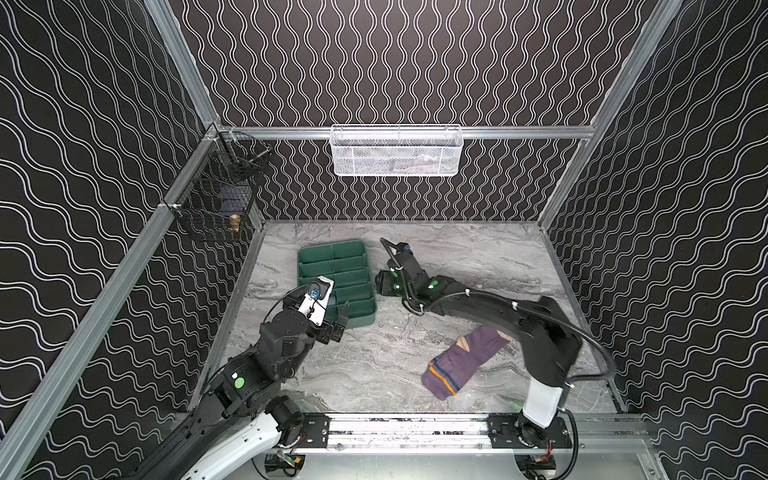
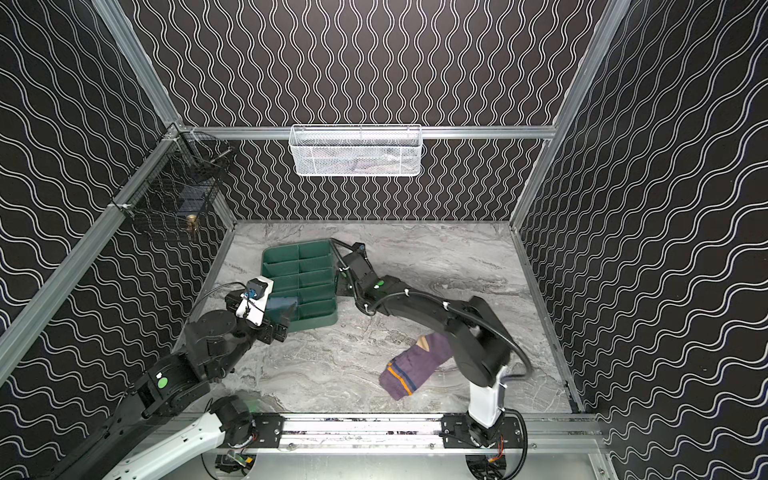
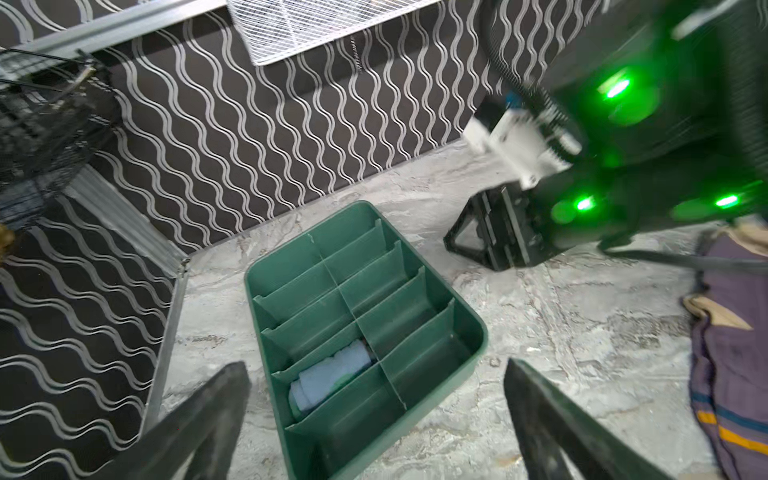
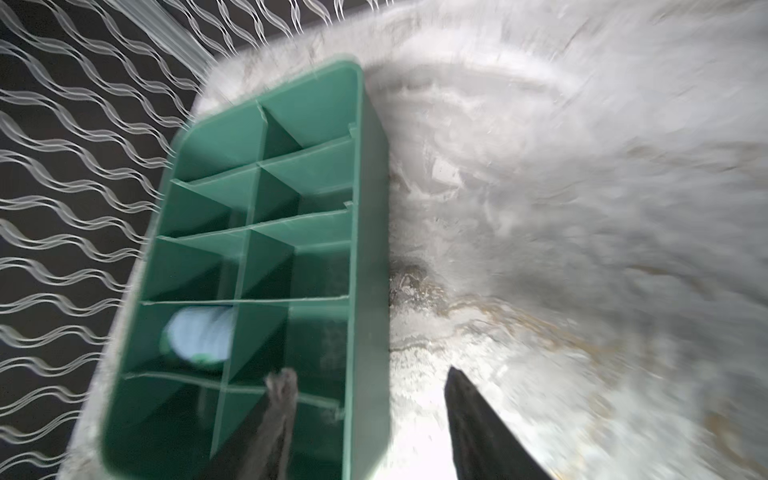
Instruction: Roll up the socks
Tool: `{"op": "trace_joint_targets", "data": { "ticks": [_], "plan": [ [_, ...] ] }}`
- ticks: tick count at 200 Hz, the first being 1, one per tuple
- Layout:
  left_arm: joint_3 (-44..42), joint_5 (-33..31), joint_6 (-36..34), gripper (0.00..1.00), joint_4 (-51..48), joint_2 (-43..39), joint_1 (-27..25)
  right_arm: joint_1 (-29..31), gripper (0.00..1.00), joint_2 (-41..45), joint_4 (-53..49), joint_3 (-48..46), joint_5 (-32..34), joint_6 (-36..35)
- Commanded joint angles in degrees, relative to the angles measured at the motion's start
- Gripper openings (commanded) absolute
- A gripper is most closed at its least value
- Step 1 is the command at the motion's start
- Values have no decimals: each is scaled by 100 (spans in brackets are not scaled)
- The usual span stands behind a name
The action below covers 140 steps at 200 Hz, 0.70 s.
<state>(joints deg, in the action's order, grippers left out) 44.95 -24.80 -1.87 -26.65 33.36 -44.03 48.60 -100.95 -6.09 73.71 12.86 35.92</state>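
Two socks (image 1: 461, 365) (image 3: 332, 376), one tray (image 3: 365, 432)

A lab robot cell: aluminium frame (image 1: 519, 132), wavy-patterned walls (image 1: 399, 62), marble-look tabletop (image 1: 478, 257). On the near side of the left gripper (image 1: 338, 322), a rail (image 1: 407, 428) carries left arm (image 1: 249, 374) and right arm (image 1: 478, 303). Beyond it hangs a white basket (image 1: 397, 151), with a black basket (image 1: 216, 208) to its left.

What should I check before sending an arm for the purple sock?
1. The light blue sock is rolled and stowed in the green tray: ok.
2. The purple sock is rolled: not ok, it lies flat on the table.
3. The left gripper has its jaws open and empty: ok.
4. The right gripper is empty: ok, jaws apart beside the tray, though the view is blurred.
5. The purple sock is uncovered: not ok, the right arm crosses above its far end.
6. That hidden end lies flat: cannot tell.
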Motion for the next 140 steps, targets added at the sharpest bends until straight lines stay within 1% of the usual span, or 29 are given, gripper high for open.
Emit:
{"op": "trace_joint_targets", "data": {
  "ticks": [1, 16, 20, 28, 38, 47, 56, 68, 88, 99, 114, 129, 140],
  "plan": [
    [-8, 1125, -215, 99, 222, 157, 6, -23, 61, 889, -30, -814, 508, 54],
    [55, 1993, -368, 99, 295, 410, 8, -61, 63, 1693, -144, -1570, 663, 93],
    [74, 2300, -427, 99, 315, 477, 6, -90, 64, 1903, -192, -1805, 697, 125],
    [97, 2718, -488, 99, 348, 633, 6, -144, 66, 2315, -293, -2228, 723, 213],
    [89, 3149, -524, 99, 408, 810, 7, -235, 67, 2832, -372, -2708, 703, 310],
    [47, 3402, -521, 99, 491, 925, 8, -289, 70, 3330, -406, -3132, 744, 419],
    [-18, 3548, -484, 99, 595, 991, 8, -302, 74, 3840, -393, -3557, 895, 572],
    [-122, 3633, -430, 99, 733, 1034, 7, -324, 77, 4470, -393, -4081, 1191, 950],
    [-253, 3729, -315, 99, 916, 1133, 8, -435, 75, 5384, -575, -4728, 1479, 1533],
    [-267, 3828, -256, 99, 1006, 1257, 8, -538, 76, 5804, -647, -4987, 1423, 1638],
    [-294, 4130, -226, 99, 1135, 1492, 7, -714, 76, 6213, -689, -5308, 1279, 1778],
    [-286, 4316, -246, 99, 1240, 1724, 0, -978, 76, 6412, -758, -5557, 1157, 1960],
    [-231, 4343, -267, 99, 1255, 1848, -2, -1301, 76, 6443, -737, -5691, 964, 1995]
  ]
}}
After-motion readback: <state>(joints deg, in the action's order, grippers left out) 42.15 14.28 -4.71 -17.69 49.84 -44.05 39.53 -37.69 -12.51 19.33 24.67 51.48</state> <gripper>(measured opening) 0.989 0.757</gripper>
